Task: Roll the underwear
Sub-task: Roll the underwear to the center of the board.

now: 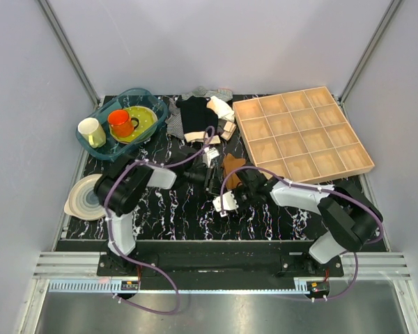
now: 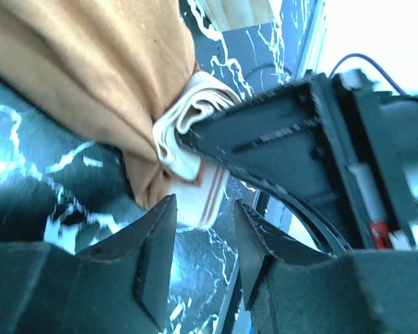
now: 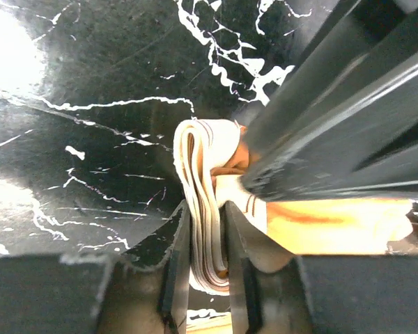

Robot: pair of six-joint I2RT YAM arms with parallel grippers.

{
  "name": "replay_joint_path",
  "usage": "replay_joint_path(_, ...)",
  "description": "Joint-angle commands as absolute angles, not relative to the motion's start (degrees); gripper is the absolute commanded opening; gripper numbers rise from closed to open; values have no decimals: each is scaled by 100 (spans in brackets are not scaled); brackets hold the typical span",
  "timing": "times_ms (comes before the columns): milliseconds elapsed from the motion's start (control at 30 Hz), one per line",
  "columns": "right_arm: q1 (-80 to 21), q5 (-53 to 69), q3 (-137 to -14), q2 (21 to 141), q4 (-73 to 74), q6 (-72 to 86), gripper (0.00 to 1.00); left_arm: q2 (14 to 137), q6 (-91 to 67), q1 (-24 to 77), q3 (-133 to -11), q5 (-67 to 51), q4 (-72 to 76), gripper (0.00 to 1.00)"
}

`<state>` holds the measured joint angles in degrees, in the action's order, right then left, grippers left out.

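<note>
The rust-brown underwear (image 1: 231, 165) lies bunched on the black marble table between my two grippers. In the left wrist view its brown fabric (image 2: 90, 69) fills the upper left, with the folded pale beige waistband (image 2: 188, 122) below it. My right gripper (image 3: 207, 209) is shut on the folded waistband (image 3: 202, 153); in the top view it (image 1: 231, 182) sits at the bundle's near edge. My left gripper (image 2: 204, 207) is open, its fingertips just short of the waistband's end; in the top view it (image 1: 210, 177) is left of the bundle.
A wooden compartment tray (image 1: 282, 95) stands at the back right. A black garment (image 1: 196, 115) and a striped cloth (image 1: 174, 124) lie at the back centre. A clear blue bin (image 1: 104, 149) holds an orange cup (image 1: 120, 122) and a cream cup (image 1: 90, 132). A plate (image 1: 86, 197) sits at the left.
</note>
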<state>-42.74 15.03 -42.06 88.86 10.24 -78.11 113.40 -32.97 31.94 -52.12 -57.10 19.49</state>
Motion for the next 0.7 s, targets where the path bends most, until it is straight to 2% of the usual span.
replay_joint_path(0, -4052, 1862, -4490, 8983, 2116, -7331, 25, 10092, -3174, 2953, -4476, -4924, 2927, 43)
replay_joint_path(67, -3885, 2378, -4780, 8947, 2729, -7172, 24, 9462, -2919, 2936, -3854, -4642, 3171, 45)
replay_joint_path(167, -3718, 3092, -5316, 8982, 3791, -7110, 24, 8469, -3023, 2979, -2590, -4307, 4882, 50)
replay_joint_path(200, -3657, 3276, -5457, 9026, 4075, -7110, 23, 8194, -2971, 3110, -2306, -4176, 5661, 52)
replay_joint_path(267, -3534, 3786, -5975, 9245, 4916, -7154, 23, 7763, -2297, 3391, -1613, -3939, 6124, 57)
replay_joint_path(300, -3490, 3936, -6142, 9342, 5200, -7259, 23, 7387, -1981, 3793, -1452, -3616, 6256, 62)
replay_joint_path(467, -3340, 4464, -7083, 10229, 6379, -7418, 22, 7136, -283, 4911, -1265, -3015, 5854, 65)
replay_joint_path(500, -3314, 4465, -7136, 10326, 6424, -7427, 22, 7163, -46, 5000, -1309, -2806, 5627, 70)
replay_joint_path(667, -3182, 4491, -7444, 10828, 6697, -7400, 22, 7663, 851, 5300, -1810, -2189, 4958, 71)
